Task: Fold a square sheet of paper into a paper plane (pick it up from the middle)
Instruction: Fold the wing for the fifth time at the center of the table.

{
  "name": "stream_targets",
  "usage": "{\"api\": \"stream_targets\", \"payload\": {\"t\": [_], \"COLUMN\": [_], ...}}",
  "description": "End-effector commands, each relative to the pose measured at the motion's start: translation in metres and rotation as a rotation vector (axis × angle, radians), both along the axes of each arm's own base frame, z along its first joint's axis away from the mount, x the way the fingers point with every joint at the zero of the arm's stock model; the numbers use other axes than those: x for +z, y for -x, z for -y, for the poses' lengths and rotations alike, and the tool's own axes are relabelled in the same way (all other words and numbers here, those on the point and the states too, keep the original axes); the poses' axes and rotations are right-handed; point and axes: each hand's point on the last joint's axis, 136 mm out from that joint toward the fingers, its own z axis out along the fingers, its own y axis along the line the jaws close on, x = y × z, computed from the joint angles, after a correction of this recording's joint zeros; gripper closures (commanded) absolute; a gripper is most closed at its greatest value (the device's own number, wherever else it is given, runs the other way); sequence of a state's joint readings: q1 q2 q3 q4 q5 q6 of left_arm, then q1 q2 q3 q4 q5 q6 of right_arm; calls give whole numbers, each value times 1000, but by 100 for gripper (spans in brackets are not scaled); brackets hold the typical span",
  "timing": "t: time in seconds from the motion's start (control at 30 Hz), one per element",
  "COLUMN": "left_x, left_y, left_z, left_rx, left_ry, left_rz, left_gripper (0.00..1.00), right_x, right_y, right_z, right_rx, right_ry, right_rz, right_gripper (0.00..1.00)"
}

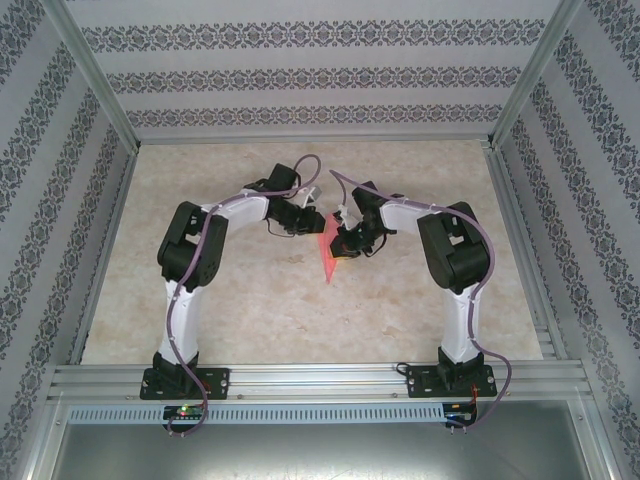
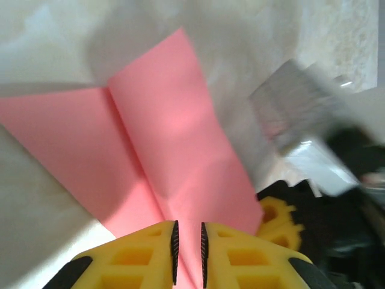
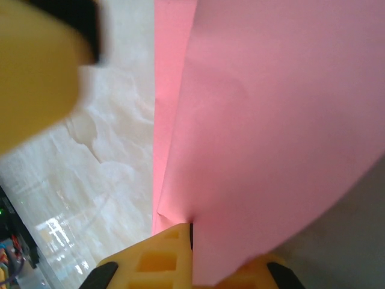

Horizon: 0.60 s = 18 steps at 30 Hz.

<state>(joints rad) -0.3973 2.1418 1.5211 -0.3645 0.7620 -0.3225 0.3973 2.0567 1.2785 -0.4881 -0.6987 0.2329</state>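
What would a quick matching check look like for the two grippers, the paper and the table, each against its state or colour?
Things:
1. left gripper
2. right gripper
3. paper
4. table

States:
A. beige, marbled
B. shut on the paper
C. pink, creased
D. jaws slightly apart

Pairs: 1-D, 2-B, 3-C, 4-A

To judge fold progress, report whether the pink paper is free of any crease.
No, in the left wrist view a sharp crease runs down the pink paper, with a panel angled on either side.
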Motion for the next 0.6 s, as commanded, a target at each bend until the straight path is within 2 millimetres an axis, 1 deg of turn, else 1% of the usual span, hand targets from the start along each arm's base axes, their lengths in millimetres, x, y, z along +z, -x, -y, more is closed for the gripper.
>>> {"api": "stream_targets", "payload": {"t": [0.0, 0.07, 0.13, 0.2, 0.43, 0.57], "left_x": [18, 14, 3, -6, -23, -33], "left_y": [0, 0, 0, -1, -7, -5], "left_z": [-16, -26, -36, -39, -25, -23], "left_rx": [84, 121, 162, 186, 168, 150], "left_ry": [-49, -105, -155, -157, -82, -88], "left_rz": [13, 11, -8, -18, -56, -85], "left_gripper": [76, 74, 74, 74, 76, 82], "right_x": [-6, -1, 3, 6, 9, 15], "right_y": [9, 8, 9, 10, 17, 22], "right_z": [-2, -5, -9, -13, -29, -42], "right_rx": [-56, -85, -106, -114, -130, -130], "right_ry": [13, -15, -36, -49, -79, -89], "right_rz": [-28, -24, -19, -18, -21, -13], "right_gripper": [100, 100, 100, 100, 100, 100]}}
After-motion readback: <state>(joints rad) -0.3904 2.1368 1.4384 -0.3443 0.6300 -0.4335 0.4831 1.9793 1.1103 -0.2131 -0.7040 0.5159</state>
